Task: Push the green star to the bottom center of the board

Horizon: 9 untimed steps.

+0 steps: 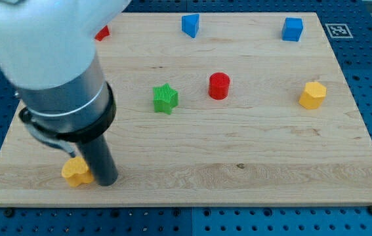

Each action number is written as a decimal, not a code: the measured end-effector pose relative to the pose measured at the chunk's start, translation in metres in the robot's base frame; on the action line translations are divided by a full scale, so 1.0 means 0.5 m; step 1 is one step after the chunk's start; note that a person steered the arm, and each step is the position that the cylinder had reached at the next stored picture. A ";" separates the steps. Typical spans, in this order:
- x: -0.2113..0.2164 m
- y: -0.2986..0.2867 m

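Wooden planks make up the tabletop (271, 164), and going from the view's left, the first thing met is the arm's big pale and dark body, which covers the upper left corner. Its rod comes down near the view's bottom left, where my tip (105, 182) sits touching the right side of a yellow block (74, 172) whose shape is half hidden. There is no gripper on this arm, so nothing is clenched or released; it only pushes. A red block (102, 31) peeks out from behind the arm near the view's top.

Further right, the green star (165, 98) lies a little left of the middle of the board, well apart from the tip and up-right of it. Just beside the star, to its right, stands a red cylinder (219, 86). Above them, along the view's top edge, are a blue block (190, 25) and, further right, a blue cube (292, 29). A yellow hexagonal block (313, 95) sits near the right edge.

By my reckoning the task is hardly begun: the star must go down to the bottom centre, and the tip would first have to get above it.

No brand or writing is readable; only a black-and-white square marker (336, 30) lies off the top right corner.
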<state>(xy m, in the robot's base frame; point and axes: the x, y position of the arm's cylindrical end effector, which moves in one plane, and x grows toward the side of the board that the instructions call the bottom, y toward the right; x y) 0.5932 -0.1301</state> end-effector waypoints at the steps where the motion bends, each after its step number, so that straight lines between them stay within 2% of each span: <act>1: 0.000 -0.050; 2: -0.001 -0.055; 4: -0.067 -0.025; 7: -0.089 -0.025; 8: -0.127 -0.018; 9: -0.218 -0.007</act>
<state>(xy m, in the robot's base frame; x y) 0.4844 -0.1339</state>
